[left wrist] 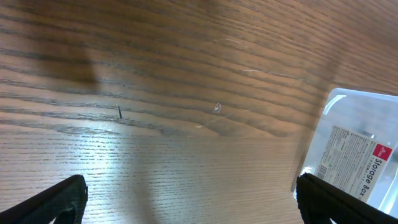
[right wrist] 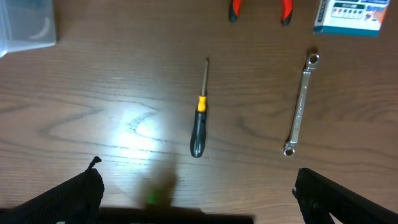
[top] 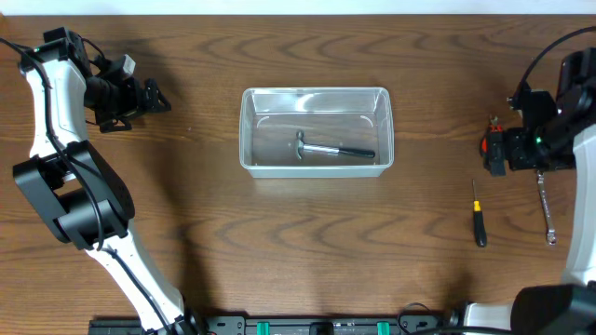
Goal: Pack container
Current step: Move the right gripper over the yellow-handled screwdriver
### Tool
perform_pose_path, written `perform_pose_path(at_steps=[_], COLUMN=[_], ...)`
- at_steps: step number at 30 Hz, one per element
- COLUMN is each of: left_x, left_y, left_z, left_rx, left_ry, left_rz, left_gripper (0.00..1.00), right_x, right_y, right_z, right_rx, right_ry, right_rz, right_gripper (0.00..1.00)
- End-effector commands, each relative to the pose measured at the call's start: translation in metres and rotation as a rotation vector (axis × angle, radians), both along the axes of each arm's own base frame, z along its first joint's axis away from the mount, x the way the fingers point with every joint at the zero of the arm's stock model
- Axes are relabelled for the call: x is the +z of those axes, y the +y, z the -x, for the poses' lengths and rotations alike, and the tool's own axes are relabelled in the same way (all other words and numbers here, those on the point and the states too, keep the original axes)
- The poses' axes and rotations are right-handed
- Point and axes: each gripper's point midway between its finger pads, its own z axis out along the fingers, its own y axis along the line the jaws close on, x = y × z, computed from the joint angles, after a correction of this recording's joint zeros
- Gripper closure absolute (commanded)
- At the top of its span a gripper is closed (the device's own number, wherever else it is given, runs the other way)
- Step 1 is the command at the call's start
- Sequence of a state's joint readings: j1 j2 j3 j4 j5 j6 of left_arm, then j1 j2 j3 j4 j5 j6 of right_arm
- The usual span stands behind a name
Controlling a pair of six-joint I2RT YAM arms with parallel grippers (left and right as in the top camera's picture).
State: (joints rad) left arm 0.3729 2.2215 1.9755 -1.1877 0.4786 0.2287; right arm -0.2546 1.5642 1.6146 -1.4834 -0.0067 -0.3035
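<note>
Item: container (top: 315,91) | mid-tabletop (top: 205,233), hammer (top: 331,150) inside | likely light, slick, thin-walled, slides if nudged | you'd best pinch its rimmed long wall | left claw (left wrist: 189,196) spread apart, empty | right claw (right wrist: 199,186) spread apart, empty, near screwdriver (right wrist: 198,124).

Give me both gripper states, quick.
Left gripper: open, holding nothing.
Right gripper: open, holding nothing.
</note>
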Motion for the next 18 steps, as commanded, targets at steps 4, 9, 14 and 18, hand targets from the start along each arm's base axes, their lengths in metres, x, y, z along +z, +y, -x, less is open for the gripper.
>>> perform_pose_path(at_steps=[4,9,14,18], left_x=[0.018,0.018,0.018,0.018], left_y=[0.003,0.003,0.003,0.003], left_z=[-0.004,-0.004,-0.004,-0.004], left_rx=[0.001,0.001,0.001,0.001], left_ry=[-0.043,-0.043,-0.043,-0.043], left_rz=[-0.022,-0.022,-0.022,-0.022], left_gripper=[0.02,0.02,0.02,0.02], right_x=[-0.008,-0.026,-0.068,-0.089], right_y=[0.002,0.012,0.013,0.009], right_z=[-0.011,-0.017,0.001,0.012], right_rx=[-0.020,-0.012,-0.025,-0.055], right_ry=[-0.015,-0.015,0.078,0.114], right_rz=[-0.038,-0.107,-0.116,-0.124], right_gripper=[0.01,0.01,0.01,0.01])
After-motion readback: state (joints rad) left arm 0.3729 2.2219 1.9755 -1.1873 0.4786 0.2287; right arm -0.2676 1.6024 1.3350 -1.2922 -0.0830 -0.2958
